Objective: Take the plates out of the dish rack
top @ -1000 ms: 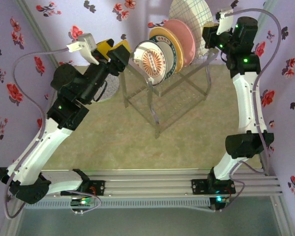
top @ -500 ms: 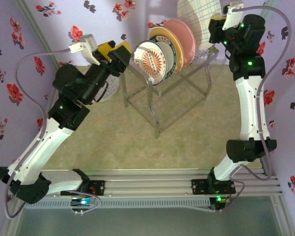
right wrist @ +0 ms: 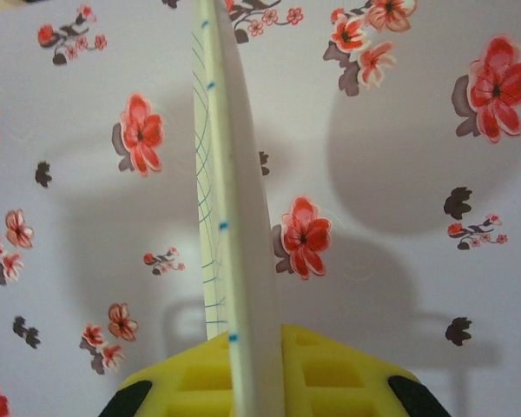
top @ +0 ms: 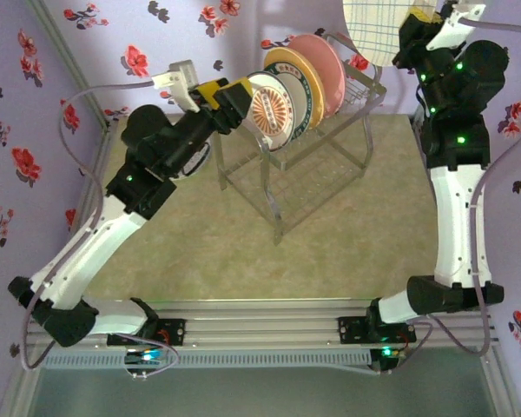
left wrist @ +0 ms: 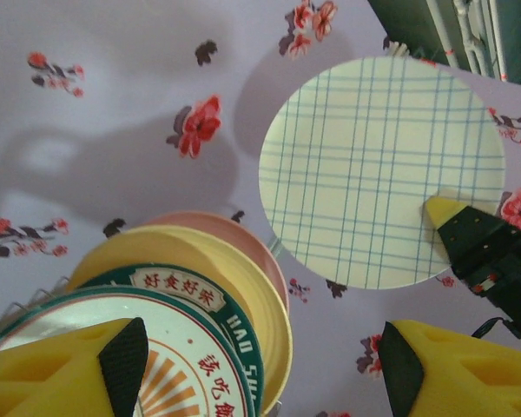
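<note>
Grid plate (top: 373,26) aloft — four plates (top: 273,109) upright in dish rack (top: 269,204).

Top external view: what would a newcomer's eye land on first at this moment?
First, the white grid plate held high at the top right, pinched by its rim in the shut right gripper and clear of the dish rack. Next, the open left gripper poised right at the sunburst plate, which is the front one of the row standing in the rack.
</note>
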